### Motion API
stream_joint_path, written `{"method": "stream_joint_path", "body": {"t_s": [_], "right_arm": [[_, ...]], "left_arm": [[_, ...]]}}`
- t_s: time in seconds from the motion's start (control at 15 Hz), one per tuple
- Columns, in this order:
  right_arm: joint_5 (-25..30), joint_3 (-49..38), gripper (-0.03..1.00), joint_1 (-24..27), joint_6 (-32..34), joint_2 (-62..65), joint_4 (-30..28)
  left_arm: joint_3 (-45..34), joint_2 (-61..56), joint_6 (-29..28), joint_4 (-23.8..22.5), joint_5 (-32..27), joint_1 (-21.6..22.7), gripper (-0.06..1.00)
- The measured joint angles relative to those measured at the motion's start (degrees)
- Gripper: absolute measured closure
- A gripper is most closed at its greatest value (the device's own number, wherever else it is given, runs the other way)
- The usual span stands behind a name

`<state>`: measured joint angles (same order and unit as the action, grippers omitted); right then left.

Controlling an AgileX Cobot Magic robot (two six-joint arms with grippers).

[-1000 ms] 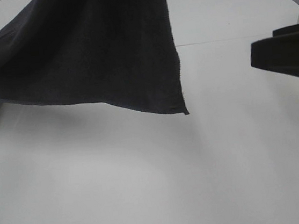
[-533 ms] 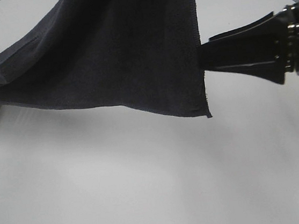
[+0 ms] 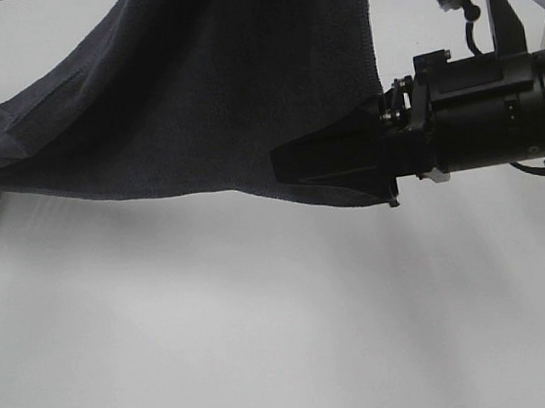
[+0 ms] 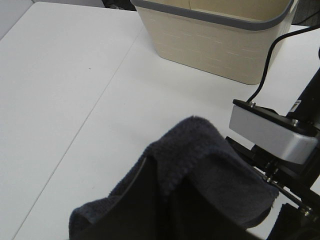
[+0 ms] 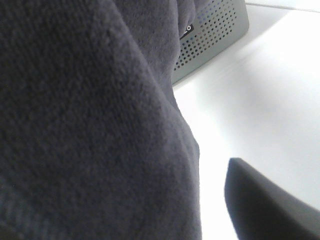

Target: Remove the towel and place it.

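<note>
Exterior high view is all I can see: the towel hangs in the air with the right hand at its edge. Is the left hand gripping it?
Observer: Yes. In the left wrist view the left hand is shut on a bunched fold of the towel.
Operator: Is the right hand clamped on the edge?
Observer: No. The right hand is open: the right wrist view shows one finger with bare table between it and the towel.
Operator: Is there anywhere to put it?
Observer: A cream basket with a grey rim stands on the table beyond the left hand.
</note>
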<state>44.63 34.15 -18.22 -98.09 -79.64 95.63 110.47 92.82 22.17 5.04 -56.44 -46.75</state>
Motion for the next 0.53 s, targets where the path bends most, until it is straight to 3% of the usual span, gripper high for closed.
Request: {"method": "stream_joint_path", "body": {"t_s": [0.27, 0.53], "right_arm": [[0.0, 0.0, 0.53, 0.0, -1.4, -0.1, 0.7], [-0.6, 0.0, 0.56, 0.0, 0.4, -0.1, -2.9]], "left_arm": [[0.0, 0.0, 0.0, -0.2, 0.0, 0.0, 0.94], [0.0, 0.0, 0.0, -1.5, 0.0, 0.0, 0.94]]}}
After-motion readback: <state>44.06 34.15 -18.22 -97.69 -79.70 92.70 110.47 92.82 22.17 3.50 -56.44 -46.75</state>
